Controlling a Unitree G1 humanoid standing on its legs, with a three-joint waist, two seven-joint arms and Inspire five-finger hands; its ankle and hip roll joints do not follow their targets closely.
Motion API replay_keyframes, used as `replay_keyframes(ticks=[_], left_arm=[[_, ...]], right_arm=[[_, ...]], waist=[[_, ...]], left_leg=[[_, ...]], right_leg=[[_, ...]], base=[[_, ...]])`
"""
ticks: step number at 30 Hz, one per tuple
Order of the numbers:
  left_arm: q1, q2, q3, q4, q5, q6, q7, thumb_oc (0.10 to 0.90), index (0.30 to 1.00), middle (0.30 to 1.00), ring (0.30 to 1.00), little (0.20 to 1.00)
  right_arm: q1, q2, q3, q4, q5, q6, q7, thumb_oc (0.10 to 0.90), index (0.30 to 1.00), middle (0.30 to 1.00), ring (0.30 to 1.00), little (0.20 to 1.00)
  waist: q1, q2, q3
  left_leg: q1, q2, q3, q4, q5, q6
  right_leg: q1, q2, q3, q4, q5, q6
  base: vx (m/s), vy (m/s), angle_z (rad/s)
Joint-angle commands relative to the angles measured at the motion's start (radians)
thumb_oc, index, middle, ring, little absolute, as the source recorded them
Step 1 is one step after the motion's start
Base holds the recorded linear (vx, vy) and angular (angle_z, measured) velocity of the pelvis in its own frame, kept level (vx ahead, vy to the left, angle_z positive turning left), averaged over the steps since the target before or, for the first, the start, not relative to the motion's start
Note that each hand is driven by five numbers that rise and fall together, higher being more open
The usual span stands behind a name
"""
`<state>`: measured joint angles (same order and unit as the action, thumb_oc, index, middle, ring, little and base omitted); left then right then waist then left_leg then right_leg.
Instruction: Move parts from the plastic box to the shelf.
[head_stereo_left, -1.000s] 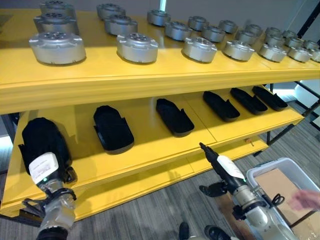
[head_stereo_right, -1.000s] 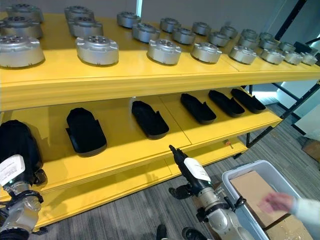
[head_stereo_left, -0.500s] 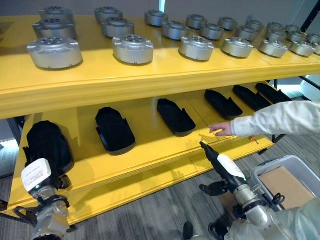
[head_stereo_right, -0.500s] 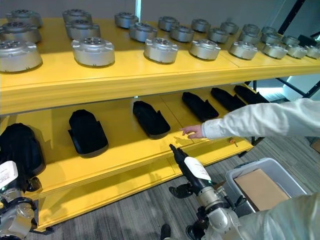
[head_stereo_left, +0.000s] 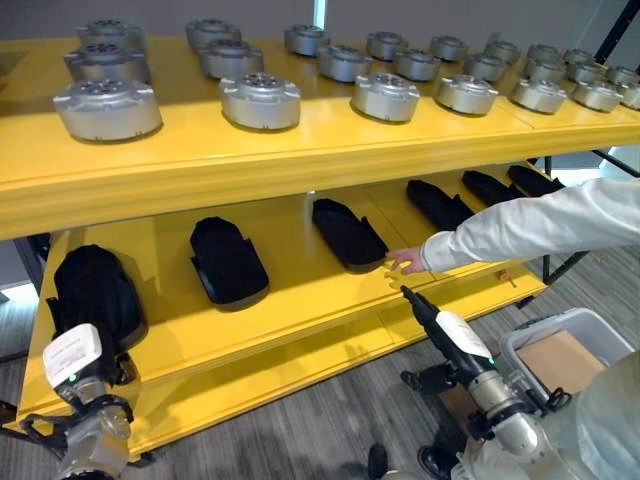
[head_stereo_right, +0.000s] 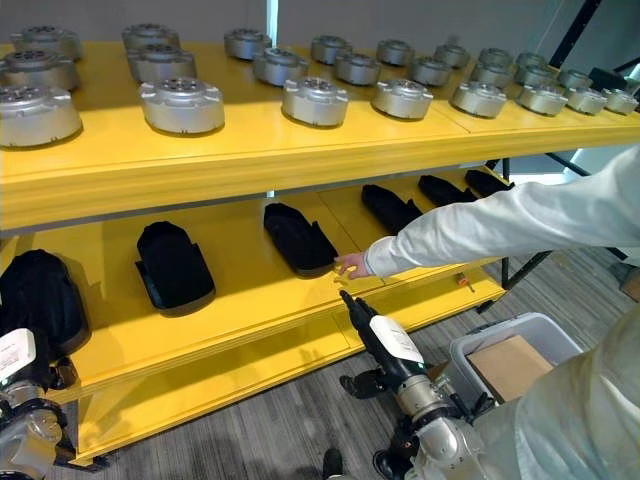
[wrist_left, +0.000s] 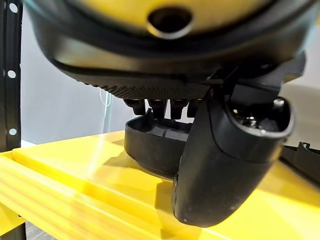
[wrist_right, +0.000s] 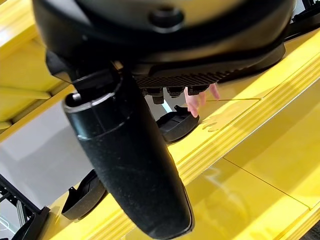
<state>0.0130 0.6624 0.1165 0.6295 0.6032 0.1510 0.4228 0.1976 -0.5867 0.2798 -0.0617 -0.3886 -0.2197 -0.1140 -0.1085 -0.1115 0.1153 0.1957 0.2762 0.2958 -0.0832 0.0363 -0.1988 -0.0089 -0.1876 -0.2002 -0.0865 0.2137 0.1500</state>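
1. Step in hand, as I judge it: a placing on the yellow shelf (head_stereo_left: 300, 300). The left hand (head_stereo_left: 75, 360) sits at 8 o'clock in the head views, up against a black part (head_stereo_left: 95, 290) lying on the middle board.

2. In the left wrist view the fingers (wrist_left: 165, 106) reach straight out to the rim of that part (wrist_left: 150, 145) — touching or just short of it, I cannot tell which — and the thumb (wrist_left: 225, 160) hangs free beside it. Nothing is pinched; the hand reads as relaxed and empty.

3. The right hand (head_stereo_right: 385, 340) is at 5 o'clock, extended toward the shelf edge, fingers straight and holding nothing.

4. A person's hand (head_stereo_left: 405, 262), in a white sleeve (head_stereo_left: 530, 225), rests on the middle board at 3 o'clock, beside another black part (head_stereo_left: 348, 232).

5. The plastic box (head_stereo_left: 520, 345) stands on the floor at 4 o'clock, a brown sheet (head_stereo_left: 560, 360) lying in it.

6. Next move, likely: draw the left hand clear and turn to the box — waiting until the person's arm is out of the way.
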Motion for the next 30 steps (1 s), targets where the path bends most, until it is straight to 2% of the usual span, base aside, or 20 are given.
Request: replay_keyframes(ticks=[1,9,30], left_arm=[[-0.092,0.173,0.017,0.071,0.053,0.013,0.023,0.900,1.000,1.000,1.000,1.000],[-0.116,0.240,0.004,0.129,0.062,0.007,0.010,0.900,1.000,1.000,1.000,1.000],[-0.170,0.316,-0.057,0.162,0.112,-0.003,-0.013,0.900,1.000,1.000,1.000,1.000]], right_arm=[[-0.081,-0.031,-0.100,-0.106,0.039,-0.073,-0.063,0.900,1.000,1.000,1.000,1.000],[-0.073,-0.045,-0.107,-0.111,0.042,-0.082,-0.069,0.900,1.000,1.000,1.000,1.000],[-0.073,-0.052,-0.107,-0.114,0.041,-0.087,-0.076,0.900,1.000,1.000,1.000,1.000]], waist=[[0.007,-0.012,0.014],[0.006,-0.015,0.029],[0.008,-0.036,0.052]], left_leg=[[0.057,-0.020,0.005,-0.004,-0.071,0.051],[0.050,-0.023,0.008,-0.004,-0.067,0.052],[0.041,-0.031,0.014,-0.004,-0.066,0.058]], right_leg=[[0.093,-0.097,-0.039,0.080,-0.106,0.084],[0.082,-0.099,-0.036,0.082,-0.100,0.089],[0.068,-0.106,-0.029,0.079,-0.090,0.095]], base=[[0.00,0.000,0.00],[0.00,0.000,0.00],[0.00,0.000,0.00]])
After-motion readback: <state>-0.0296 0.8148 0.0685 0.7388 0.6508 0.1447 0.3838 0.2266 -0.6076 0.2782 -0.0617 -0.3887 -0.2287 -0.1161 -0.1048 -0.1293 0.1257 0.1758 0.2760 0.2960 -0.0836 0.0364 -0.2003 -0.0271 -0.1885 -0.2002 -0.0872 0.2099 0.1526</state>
